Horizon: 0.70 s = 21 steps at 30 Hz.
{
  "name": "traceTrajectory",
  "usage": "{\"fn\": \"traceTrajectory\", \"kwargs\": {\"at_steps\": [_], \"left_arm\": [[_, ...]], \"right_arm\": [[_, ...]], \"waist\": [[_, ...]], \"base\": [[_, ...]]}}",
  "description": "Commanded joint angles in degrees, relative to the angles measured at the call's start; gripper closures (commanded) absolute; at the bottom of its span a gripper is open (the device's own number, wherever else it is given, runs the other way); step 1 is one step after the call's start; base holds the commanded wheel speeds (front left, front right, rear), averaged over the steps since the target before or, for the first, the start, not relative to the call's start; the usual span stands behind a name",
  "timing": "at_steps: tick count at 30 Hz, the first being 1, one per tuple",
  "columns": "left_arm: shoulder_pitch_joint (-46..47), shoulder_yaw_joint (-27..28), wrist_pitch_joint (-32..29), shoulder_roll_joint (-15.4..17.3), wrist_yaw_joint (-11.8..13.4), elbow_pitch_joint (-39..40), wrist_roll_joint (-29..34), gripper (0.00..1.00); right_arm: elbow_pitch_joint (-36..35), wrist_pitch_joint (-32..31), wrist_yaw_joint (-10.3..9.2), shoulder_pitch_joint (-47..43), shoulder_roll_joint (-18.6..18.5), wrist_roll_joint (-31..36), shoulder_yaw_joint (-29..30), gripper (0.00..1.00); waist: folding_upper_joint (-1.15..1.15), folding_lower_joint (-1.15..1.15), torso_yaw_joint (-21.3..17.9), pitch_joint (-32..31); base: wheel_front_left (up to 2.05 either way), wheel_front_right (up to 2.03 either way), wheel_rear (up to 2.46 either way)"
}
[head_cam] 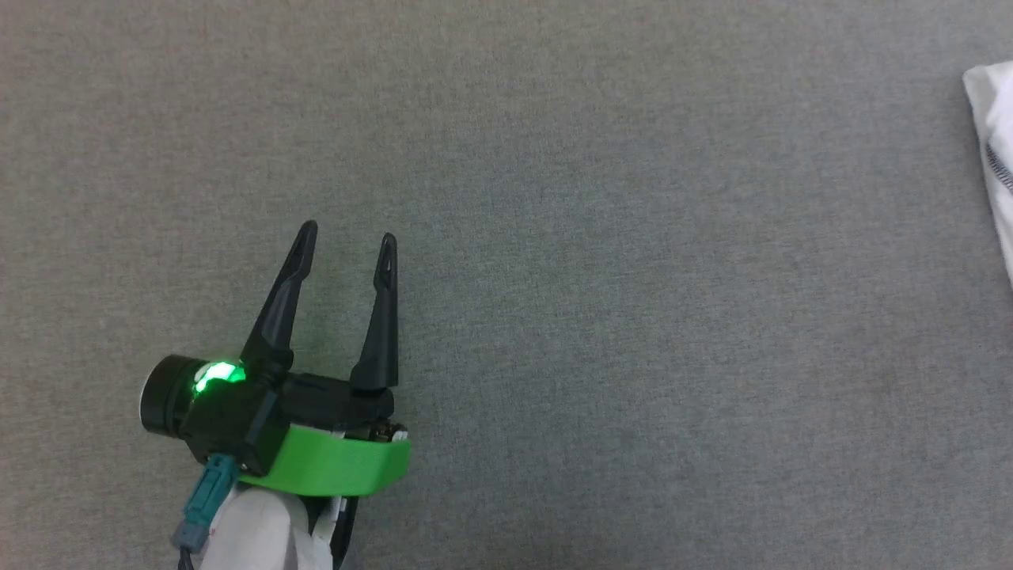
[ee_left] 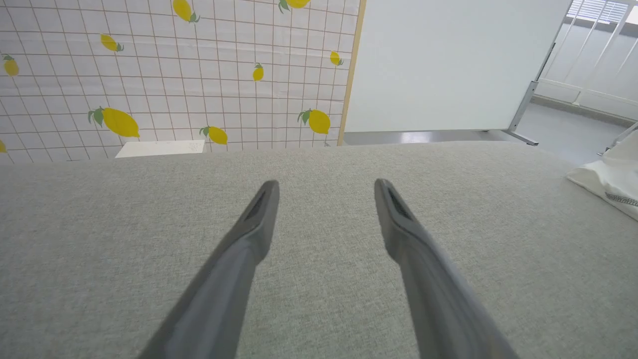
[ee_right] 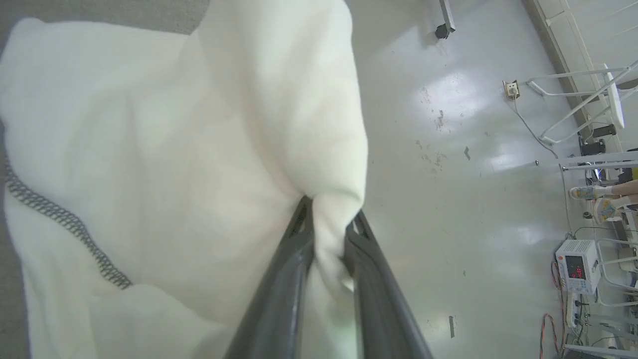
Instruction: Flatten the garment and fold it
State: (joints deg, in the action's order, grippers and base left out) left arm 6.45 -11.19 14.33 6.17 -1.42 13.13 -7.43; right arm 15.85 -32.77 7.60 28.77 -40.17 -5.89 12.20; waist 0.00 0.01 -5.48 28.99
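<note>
Step judged flattening: garment [ee_right: 149, 149] is clamped in right gripper [ee_right: 330, 212]; left gripper [head_cam: 348, 235] (spread, empty) is likely needed on garment at its right.

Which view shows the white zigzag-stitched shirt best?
Right wrist view: the white thin shirt with grey zigzag stitching spreads wide, pinched in the right gripper. Head and left wrist views catch its edge.

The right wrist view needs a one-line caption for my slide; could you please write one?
White shirt pinched between the fingers of the right gripper, with the glossy floor beyond.
</note>
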Motion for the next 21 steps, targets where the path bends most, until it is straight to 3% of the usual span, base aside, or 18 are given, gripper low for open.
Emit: {"fn": "traceTrajectory", "kwargs": {"at_steps": [1,5,6,7,8,9,10,21], "left_arm": [[1.29,-0.2,0.45,0.09,0.29,0.58,0.98,0.0],[2.39,0.03,0.56,-0.14,1.05,1.74,1.54,0.0],[2.61,0.21,0.58,-0.2,1.32,2.04,1.67,0.0],[2.85,0.36,0.6,-0.05,1.75,2.21,2.37,0.0],[3.13,0.5,0.61,0.09,1.98,2.41,2.81,0.0],[3.39,0.79,0.63,0.03,2.28,2.62,2.89,0.0],[3.59,1.07,0.63,-0.03,2.57,2.78,2.95,0.0],[1.77,2.72,0.66,-1.09,3.83,2.22,1.85,0.0]], "right_arm": [[0.88,0.86,-0.11,1.53,0.22,0.85,0.51,1.0],[3.26,2.32,-0.11,3.24,1.61,2.04,1.12,1.0],[3.66,2.59,-0.11,3.6,1.95,2.31,1.17,0.91],[4.17,2.96,-0.11,4.0,2.34,2.69,1.21,0.72],[4.53,3.21,-0.11,4.32,2.6,2.97,1.22,0.58],[4.97,3.54,-0.11,4.71,2.88,3.3,1.25,0.04],[5.3,3.84,-0.11,4.98,3.07,3.59,1.28,0.0],[6.86,7.1,-0.11,5.13,6.69,4.66,3.26,0.0]], "waist": [[0.0,-0.01,-0.14,3.41],[0.0,-0.01,-0.26,5.0],[0.0,-0.01,-0.32,5.27],[0.0,-0.01,-0.37,5.42],[0.0,-0.01,-0.4,5.53],[0.0,-0.01,-0.46,5.58],[0.0,-0.01,-0.51,5.55],[0.0,-0.01,-1.02,-2.12]], "base": [[0.0,0.0,0.0],[0.0,0.0,0.0],[0.0,0.0,0.0],[0.0,0.0,0.0],[0.0,0.0,0.0],[0.0,0.0,0.0],[0.0,0.0,0.0],[0.0,0.0,0.0]]}}
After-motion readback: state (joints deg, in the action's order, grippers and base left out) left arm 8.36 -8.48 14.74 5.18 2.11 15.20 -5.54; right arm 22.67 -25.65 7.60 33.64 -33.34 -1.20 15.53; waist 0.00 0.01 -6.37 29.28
